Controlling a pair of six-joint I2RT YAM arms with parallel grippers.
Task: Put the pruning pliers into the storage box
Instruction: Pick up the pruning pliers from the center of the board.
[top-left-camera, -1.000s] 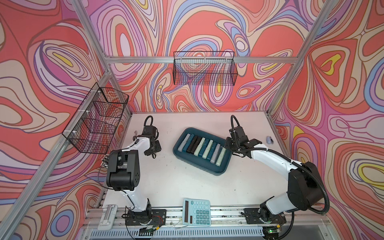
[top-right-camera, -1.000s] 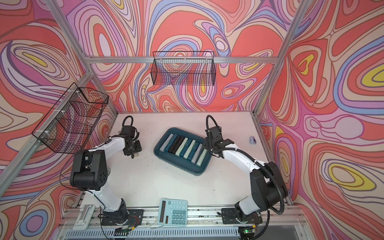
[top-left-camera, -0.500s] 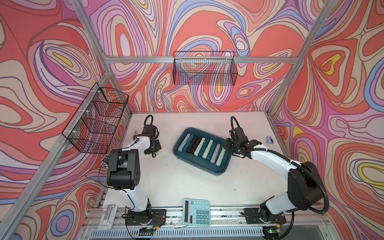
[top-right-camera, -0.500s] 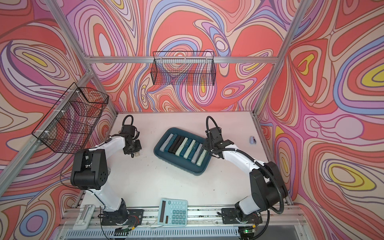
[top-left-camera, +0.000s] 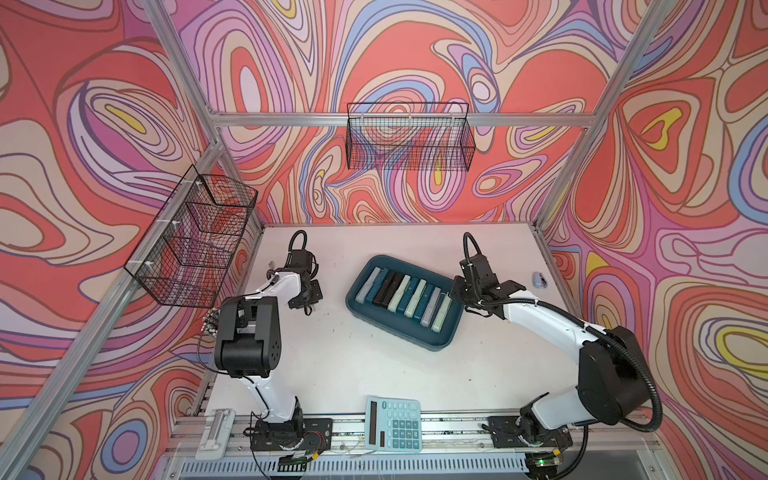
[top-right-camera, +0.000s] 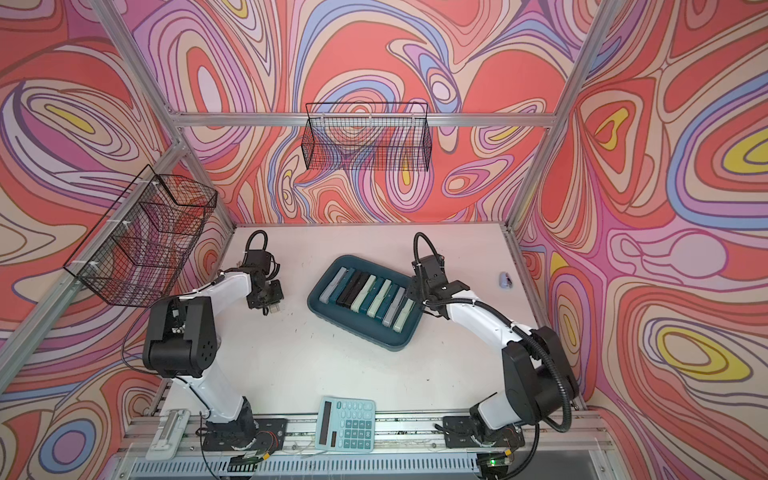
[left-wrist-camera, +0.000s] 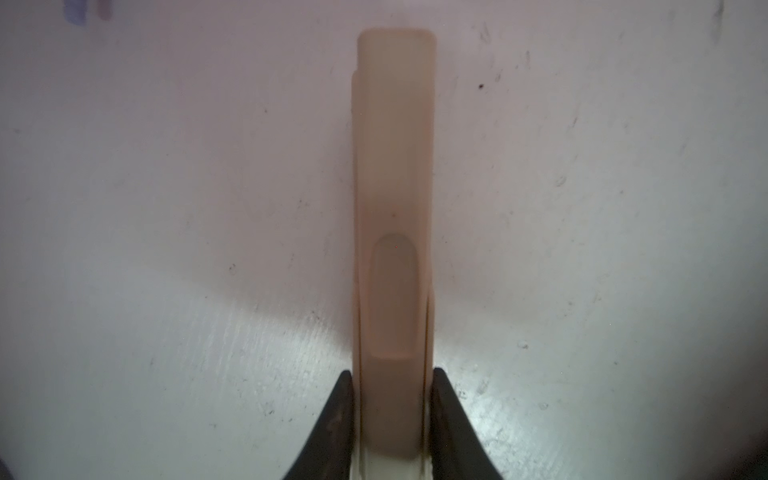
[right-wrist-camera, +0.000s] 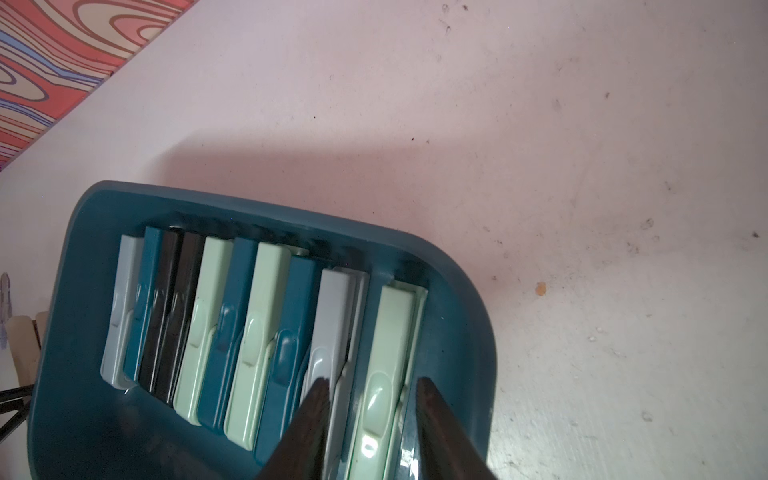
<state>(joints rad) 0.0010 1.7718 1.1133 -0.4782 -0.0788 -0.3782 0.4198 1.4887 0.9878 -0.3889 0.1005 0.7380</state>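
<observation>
Risk: left pincer (left-wrist-camera: 392, 374) clamps beige plier (left-wrist-camera: 392, 187) by one end, well apart from storage box (right-wrist-camera: 83, 257); may swing | right pincer (right-wrist-camera: 372, 380) part open above pale green plier (right-wrist-camera: 388, 332) inside storage box, gripping nothing; may obstruct.

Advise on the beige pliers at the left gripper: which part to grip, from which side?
Grip the beige pliers across its narrow width, jaws on the two long parallel sides, near one end, down from above the table. It is a slim straight bar, so the flat sides seat the jaws squarely. The left gripper is closed on it that way.
</observation>
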